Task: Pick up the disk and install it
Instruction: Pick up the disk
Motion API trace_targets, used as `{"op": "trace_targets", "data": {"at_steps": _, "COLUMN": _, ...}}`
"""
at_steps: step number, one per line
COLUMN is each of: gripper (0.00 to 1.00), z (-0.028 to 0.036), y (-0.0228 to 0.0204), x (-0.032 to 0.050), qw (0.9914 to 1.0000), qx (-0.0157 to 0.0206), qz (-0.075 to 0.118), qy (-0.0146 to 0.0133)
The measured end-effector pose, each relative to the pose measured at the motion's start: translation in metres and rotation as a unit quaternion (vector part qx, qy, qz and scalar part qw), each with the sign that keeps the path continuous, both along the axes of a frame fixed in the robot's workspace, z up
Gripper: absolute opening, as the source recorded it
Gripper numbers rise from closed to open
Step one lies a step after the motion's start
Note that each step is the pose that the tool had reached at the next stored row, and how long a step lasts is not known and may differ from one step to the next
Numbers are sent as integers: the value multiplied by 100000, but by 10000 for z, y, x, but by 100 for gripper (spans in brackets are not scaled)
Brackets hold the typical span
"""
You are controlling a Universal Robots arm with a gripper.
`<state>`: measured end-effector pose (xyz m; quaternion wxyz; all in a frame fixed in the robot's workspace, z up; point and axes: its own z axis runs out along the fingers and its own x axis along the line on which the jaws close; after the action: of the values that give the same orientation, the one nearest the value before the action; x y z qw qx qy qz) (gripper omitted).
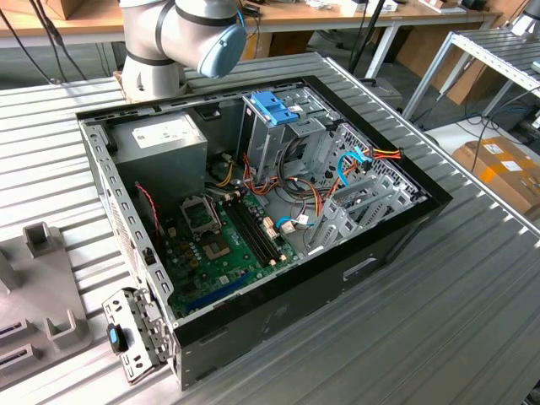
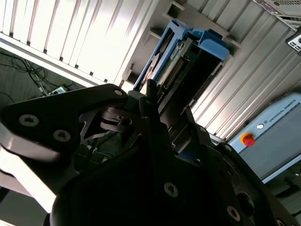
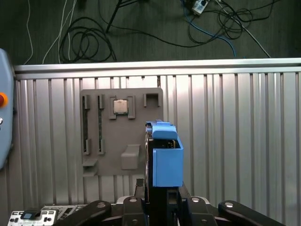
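- So, the pick-up half looks done: in the first wrist view the gripper (image 3: 163,193) is clamped on the disk (image 3: 167,162), with a finger on either side of it and one light-blue side rail turned toward the camera.
- We see the same hold in the second wrist view. There the disk (image 2: 188,61) sticks out past the fingertips (image 2: 150,92), and its connector edge shows between the blue rails.
- As for where it is, the disk hangs in the gripper over the ridged metal table (image 3: 235,141). It overlaps the edge of a grey parts tray (image 3: 94,160) that carries a processor chip (image 3: 121,107).
- We judge it to be lifted clear of the tray, since it looms much nearer to the camera than the tray does. We cannot confirm a gap beneath it.
- The install half is not yet done. In the exterior view the open computer case (image 1: 396,245) lies on its side on the table, with the motherboard (image 1: 219,245), the power-supply box (image 1: 160,139) and loose cables exposed.
- The drive cage (image 1: 261,143) stands inside the case with a blue latch piece (image 1: 274,105) on top. We cannot tell from here how its bay stands.
- The arm (image 1: 181,34) rises from its base behind the case and leaves the exterior view at the top edge, so we place the held disk well apart from the cage.
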<state>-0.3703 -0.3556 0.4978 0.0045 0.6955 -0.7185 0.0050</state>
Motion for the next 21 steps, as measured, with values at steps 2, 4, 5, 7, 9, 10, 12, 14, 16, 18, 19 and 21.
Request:
{"op": "trace_targets", "data": {"at_steps": 2, "gripper": 35, "z": 0, "y": 0, "x": 61, "qw": 100000, "qx": -1, "qz": 0, "qy": 4}}
{"op": "trace_targets", "data": {"at_steps": 4, "gripper": 35, "z": -1, "y": 0, "x": 120, "qw": 100000, "qx": 2, "qz": 2, "qy": -4}}
{"op": "trace_targets", "data": {"at_steps": 5, "gripper": 35, "z": 0, "y": 0, "x": 145, "qw": 100000, "qx": 0, "qz": 3, "qy": -2}}
{"op": "trace_targets", "data": {"at_steps": 7, "gripper": 35, "z": 0, "y": 0, "x": 212, "qw": 100000, "qx": -1, "qz": 3, "qy": 2}}
{"op": "trace_targets", "data": {"at_steps": 9, "gripper": 35, "z": 0, "y": 0, "x": 318, "qw": 100000, "qx": 0, "qz": 1, "qy": -2}}
{"op": "trace_targets", "data": {"at_steps": 10, "gripper": 35, "z": 0, "y": 0, "x": 382, "qw": 100000, "qx": 0, "qz": 3, "qy": 1}}
{"op": "trace_targets", "data": {"at_steps": 12, "gripper": 35, "z": 0, "y": 0, "x": 469, "qw": 100000, "qx": -2, "qz": 3, "qy": 1}}
{"op": "trace_targets", "data": {"at_steps": 14, "gripper": 35, "z": 0, "y": 0, "x": 530, "qw": 100000, "qx": 1, "qz": 3, "qy": -1}}
{"op": "trace_targets", "data": {"at_steps": 16, "gripper": 35, "z": 0, "y": 0, "x": 557, "qw": 100000, "qx": 0, "qz": 5, "qy": 2}}
{"op": "trace_targets", "data": {"at_steps": 18, "gripper": 35, "z": 0, "y": 0, "x": 557, "qw": 100000, "qx": 1, "qz": -7, "qy": -1}}
{"op": "trace_targets", "data": {"at_steps": 19, "gripper": 35, "z": 0, "y": 0, "x": 558, "qw": 100000, "qx": 2, "qz": -3, "qy": -2}}
{"op": "trace_targets", "data": {"at_steps": 21, "gripper": 35, "z": 0, "y": 1, "x": 562, "qw": 100000, "qx": 2, "qz": 0, "qy": -1}}
